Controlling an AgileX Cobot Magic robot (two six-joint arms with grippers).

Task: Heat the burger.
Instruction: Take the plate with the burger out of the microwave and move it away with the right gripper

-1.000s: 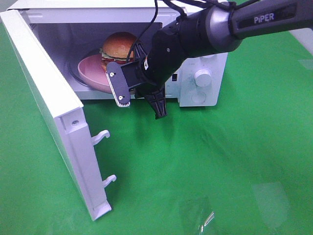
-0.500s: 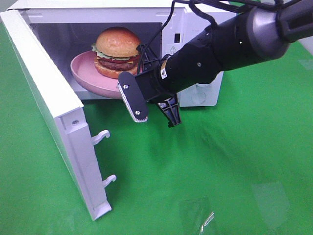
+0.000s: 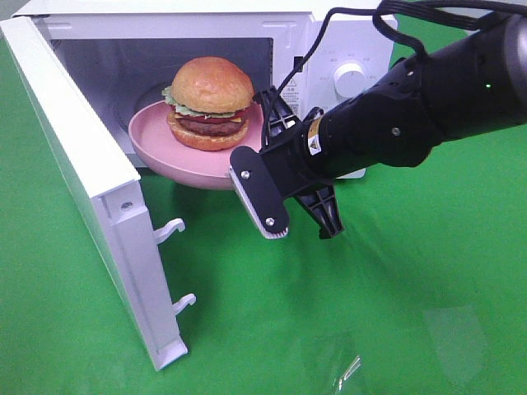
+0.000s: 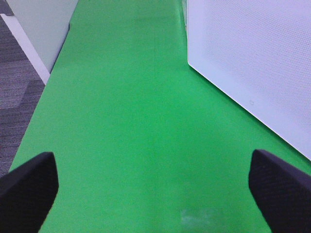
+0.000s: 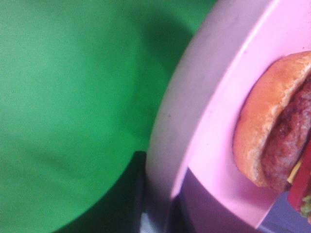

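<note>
Your tall round burger has a glossy orange-brown bun on top, a ruffle of green lettuce beneath it, then a dark patty with red and yellow layers, and a paler bun at the base. It stands upright on the shallow pink plate, narrower than the plate, and the plate sits at the mouth of the white box-shaped microwave oven, its front rim jutting out past the opening. In the right wrist view the patty looks coarse and grainy, the lower bun matte and finely pitted, and the plate smooth with a soft sheen.

Your right claw is at the plate's near rim; one flat black finger with a pale ridged pad hangs below the rim, and the right wrist view shows the rim running between the fingers, so it looks closed on the plate, though you cannot see the contact itself. The black, rounded arm comes in from the right.

The microwave's white door stands swung wide, with two hooked latches on its edge; a round white knob sits on the control panel. The surface is a flat green cloth.

Your left claw hovers over bare green cloth with its two dark textured fingertips spread far apart, holding nothing.
</note>
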